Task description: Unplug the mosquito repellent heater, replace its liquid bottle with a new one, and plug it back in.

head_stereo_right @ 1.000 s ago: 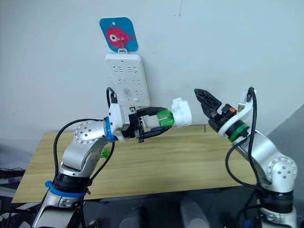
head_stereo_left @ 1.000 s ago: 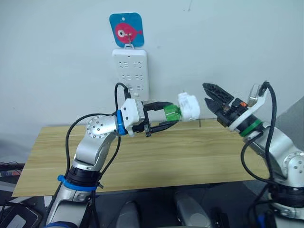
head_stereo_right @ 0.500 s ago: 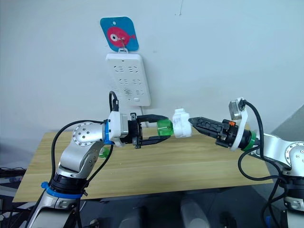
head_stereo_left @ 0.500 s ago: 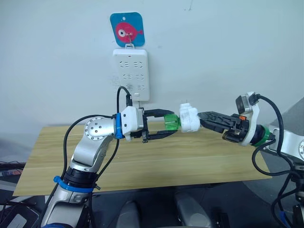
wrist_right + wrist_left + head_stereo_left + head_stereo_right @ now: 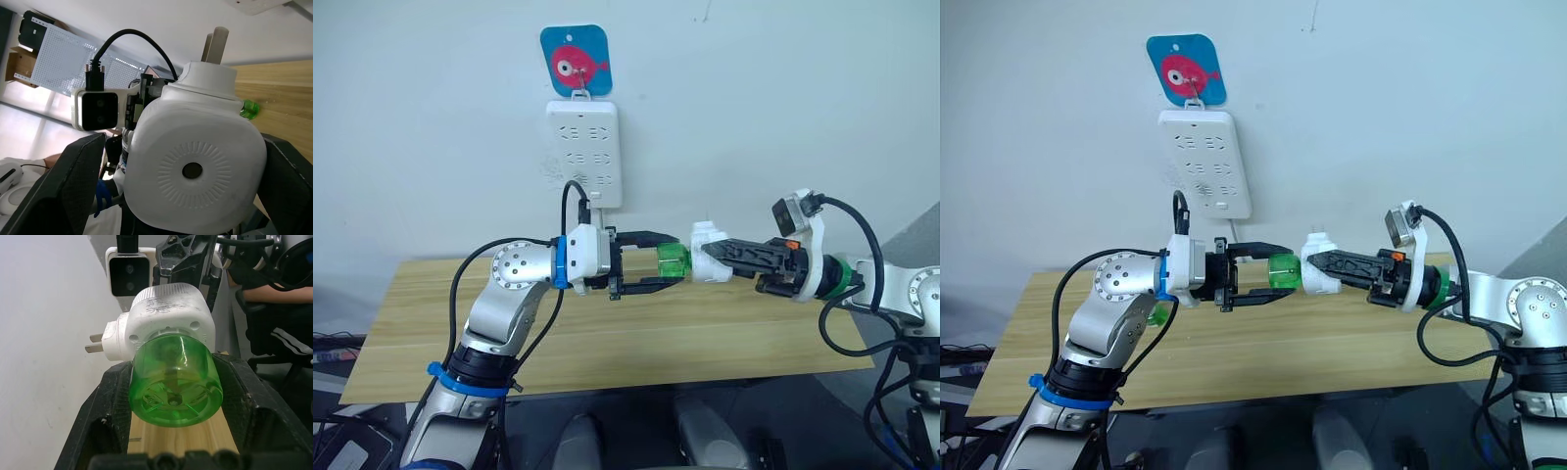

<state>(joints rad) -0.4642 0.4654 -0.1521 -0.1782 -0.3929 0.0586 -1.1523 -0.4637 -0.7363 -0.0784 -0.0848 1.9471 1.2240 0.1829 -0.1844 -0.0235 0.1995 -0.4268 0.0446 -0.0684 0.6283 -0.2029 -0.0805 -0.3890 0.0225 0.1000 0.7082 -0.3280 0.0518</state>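
2 grippers meet mid-air above the wooden worktop [image 5: 636, 333], just below the white wall power strip [image 5: 584, 152] with its fish sticker [image 5: 575, 61]; left gripper [image 5: 651, 264] clenched on the green liquid bottle [image 5: 673, 264], fingers on either side of it; bottle is seated in the mosquito repellent heater [image 5: 709, 265], held horizontal, base toward the left wrist; right gripper [image 5: 724, 257] has its black fingers flanking the white heater body from the opposite side, right wrist view shows a finger [image 5: 73, 196] on each side of the heater, close against it, but full contact can't be confirmed; heater's 2 metal prongs [image 5: 95, 343] stick out sideways, unplugged, clear of the strip; a 2nd small green bottle [image 5: 249, 108] lies on the worktop near the left arm, well apart from the heater; person's dark sleeve [image 5: 274, 298] in the background of the left wrist view.
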